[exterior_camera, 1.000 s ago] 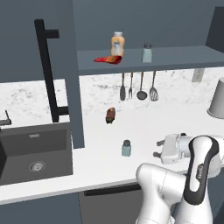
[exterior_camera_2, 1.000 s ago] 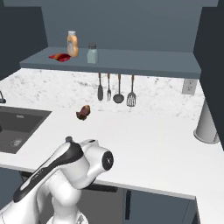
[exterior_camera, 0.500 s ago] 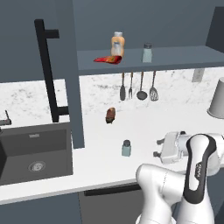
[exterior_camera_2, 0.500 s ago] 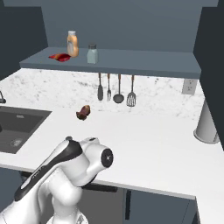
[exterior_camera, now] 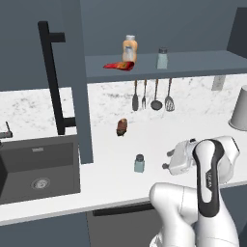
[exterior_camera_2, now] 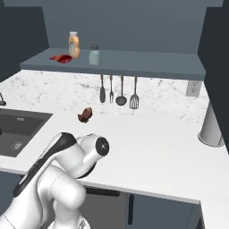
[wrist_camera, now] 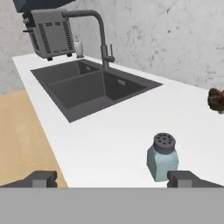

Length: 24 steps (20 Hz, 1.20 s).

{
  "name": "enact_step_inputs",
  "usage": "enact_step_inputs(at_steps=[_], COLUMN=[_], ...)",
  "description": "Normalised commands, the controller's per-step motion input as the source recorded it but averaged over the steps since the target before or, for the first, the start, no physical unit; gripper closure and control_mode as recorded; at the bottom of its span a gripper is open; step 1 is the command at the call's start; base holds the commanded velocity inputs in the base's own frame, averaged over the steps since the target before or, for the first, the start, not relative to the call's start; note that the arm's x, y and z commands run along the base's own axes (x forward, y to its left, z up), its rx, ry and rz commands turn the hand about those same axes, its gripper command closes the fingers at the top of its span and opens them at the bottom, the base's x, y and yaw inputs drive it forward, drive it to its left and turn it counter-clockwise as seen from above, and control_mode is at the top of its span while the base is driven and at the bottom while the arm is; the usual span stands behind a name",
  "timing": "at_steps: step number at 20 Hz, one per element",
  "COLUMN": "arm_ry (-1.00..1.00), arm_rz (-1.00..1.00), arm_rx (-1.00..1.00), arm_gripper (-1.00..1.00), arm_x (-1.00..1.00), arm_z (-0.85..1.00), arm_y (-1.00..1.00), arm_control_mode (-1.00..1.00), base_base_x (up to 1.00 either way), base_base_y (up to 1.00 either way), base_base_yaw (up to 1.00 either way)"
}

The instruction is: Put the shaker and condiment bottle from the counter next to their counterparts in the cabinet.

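Observation:
A pale blue-grey shaker (exterior_camera: 139, 163) (wrist_camera: 162, 156) with a dark cap stands upright on the white counter (exterior_camera: 111, 178). My gripper (exterior_camera: 167, 160) (wrist_camera: 114, 179) is open just to its right at counter height, and the shaker is close in front of my right fingertip (wrist_camera: 188, 178), not between the fingers. The red condiment bottle (exterior_camera: 118, 65) (exterior_camera_2: 61, 57) lies on the cabinet shelf (exterior_camera: 193, 62) beside the orange white-capped bottle (exterior_camera: 129, 49) (exterior_camera_2: 74, 44). A second shaker (exterior_camera: 162, 58) (exterior_camera_2: 94, 55) stands further right on that shelf.
The cabinet door (exterior_camera: 77, 72) with its black bar handle (exterior_camera: 52, 77) hangs open over the counter, left of the shaker. A dark sink (exterior_camera: 38, 166) (wrist_camera: 87, 87), a brown lump (exterior_camera: 122, 127), hanging utensils (exterior_camera: 155, 94) and a grey canister (exterior_camera: 241, 108) are around.
My hand has crept a little to the left, closer to the shaker on the counter. The jaws have stayed open and nothing else has moved.

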Motion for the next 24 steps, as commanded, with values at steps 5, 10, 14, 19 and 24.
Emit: enact_step_inputs(at_steps=[5, 10, 14, 19, 24], arm_ry=[-0.02, -0.07, -0.03, -0.01, 0.0], arm_rz=[-0.05, -0.02, -0.01, 0.0, -0.02], arm_rx=[0.0, 0.0, 0.0, 0.0, 0.0], arm_gripper=[-1.0, -1.0, -1.0, -1.0, -1.0], arm_x=[0.05, 0.15, 0.11, 0.1, 0.19], arm_z=[-0.41, -0.41, -0.62, -0.55, -0.46], arm_y=[0.18, 0.16, 0.25, 0.22, 0.34], arm_control_mode=[-1.0, -1.0, -1.0, -1.0, -1.0], base_base_x=[0.0, 0.0, 0.0, 0.0, 0.0], base_base_y=[0.0, 0.0, 0.0, 0.0, 0.0], base_base_yaw=[0.0, 0.0, 0.0, 0.0, 0.0])
